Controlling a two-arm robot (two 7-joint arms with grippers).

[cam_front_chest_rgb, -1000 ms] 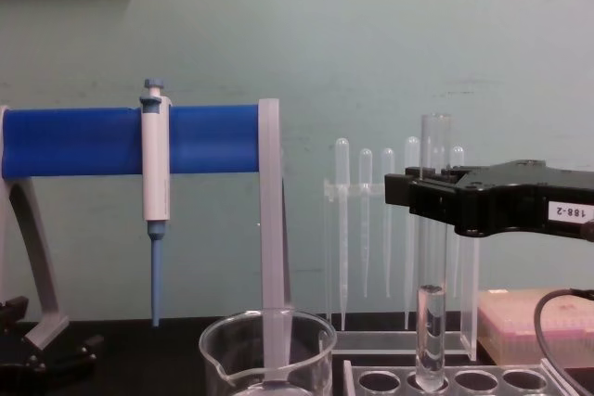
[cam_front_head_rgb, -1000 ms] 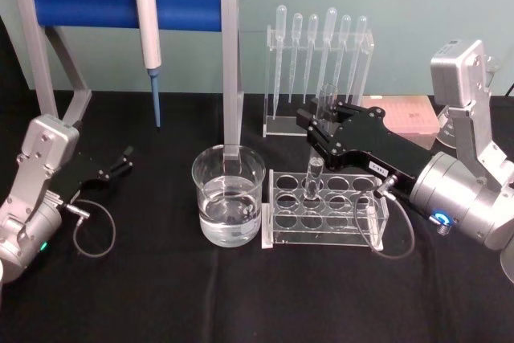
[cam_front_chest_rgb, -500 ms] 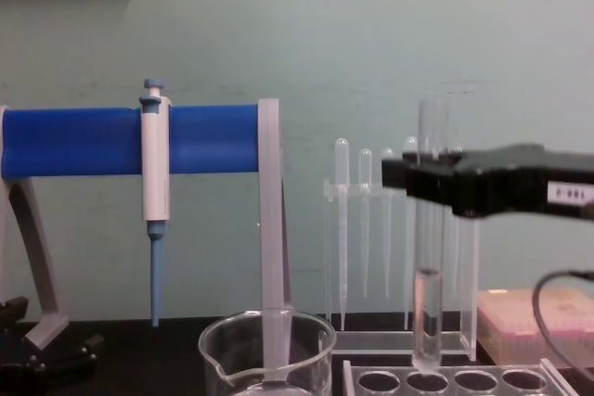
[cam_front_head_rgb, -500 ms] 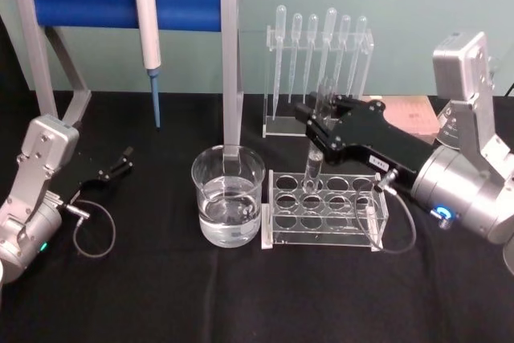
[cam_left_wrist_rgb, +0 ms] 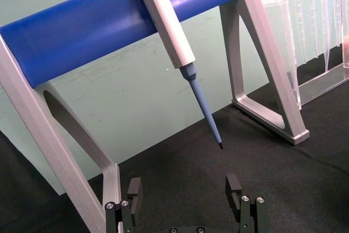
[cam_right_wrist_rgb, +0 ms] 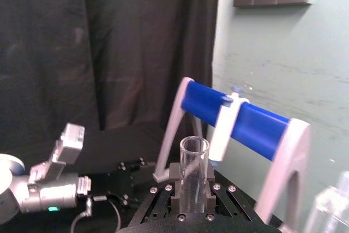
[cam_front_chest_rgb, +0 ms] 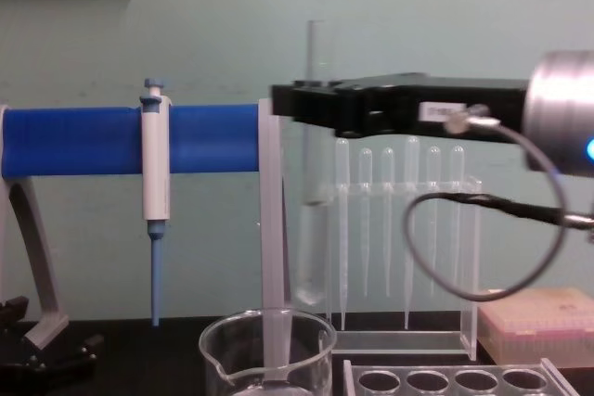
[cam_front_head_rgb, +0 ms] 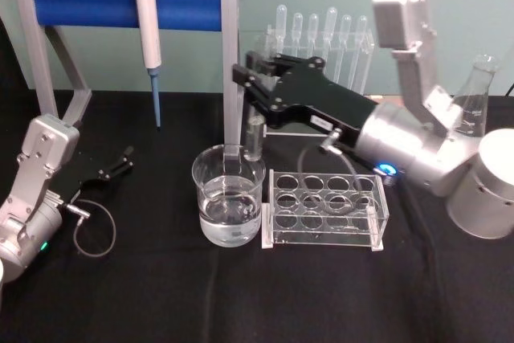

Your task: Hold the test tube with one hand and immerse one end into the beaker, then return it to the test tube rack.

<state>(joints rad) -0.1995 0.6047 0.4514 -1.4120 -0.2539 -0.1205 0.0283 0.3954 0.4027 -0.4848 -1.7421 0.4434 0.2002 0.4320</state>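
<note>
The right gripper [cam_front_head_rgb: 257, 86] squeezes the test tube [cam_front_head_rgb: 254, 138], upright above the beaker [cam_front_head_rgb: 229, 206]. The left gripper [cam_front_head_rgb: 120, 162] sits far left, jaws open.

The test tube [cam_front_head_rgb: 254, 137] hangs above the beaker [cam_front_head_rgb: 206, 195] (rack [cam_front_head_rgb: 323, 235] just right of it).
</note>
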